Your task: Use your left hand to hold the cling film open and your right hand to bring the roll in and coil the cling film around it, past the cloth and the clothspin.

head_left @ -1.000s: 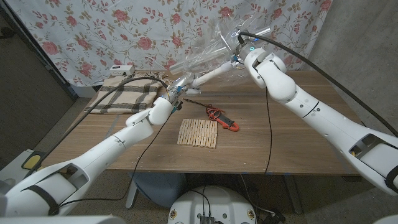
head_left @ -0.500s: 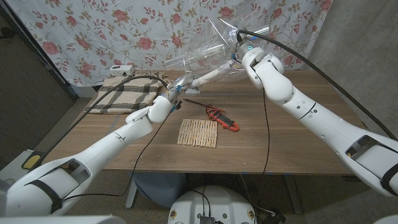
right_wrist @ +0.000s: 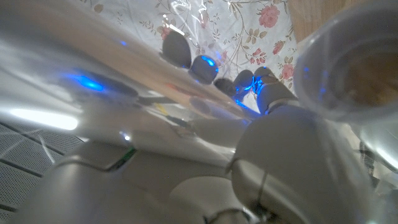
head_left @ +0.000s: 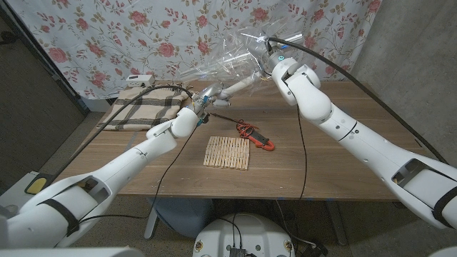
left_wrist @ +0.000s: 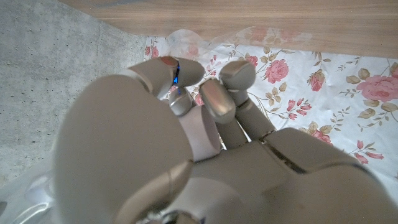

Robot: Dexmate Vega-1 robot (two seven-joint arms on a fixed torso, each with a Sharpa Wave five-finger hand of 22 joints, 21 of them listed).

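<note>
The white roll slants in the air over the table's far side, with crumpled clear cling film billowing above it. My left hand grips the roll's lower end, fingers curled. My right hand holds the clear film near the roll's upper end; the tube's open mouth and film show close to its fingers. The plaid cloth lies at the far left. A row of wooden clothespins lies mid-table, in front of both hands.
A red and black hand tool lies just right of the clothespins. A small white box sits behind the cloth. A floral curtain hangs behind the wooden table. Black cables trail along both arms.
My right hand has moved left and a little nearer the front with the roll's upper end, so the roll lies flatter. The film has bunched leftward. My left hand kept about the same height.
</note>
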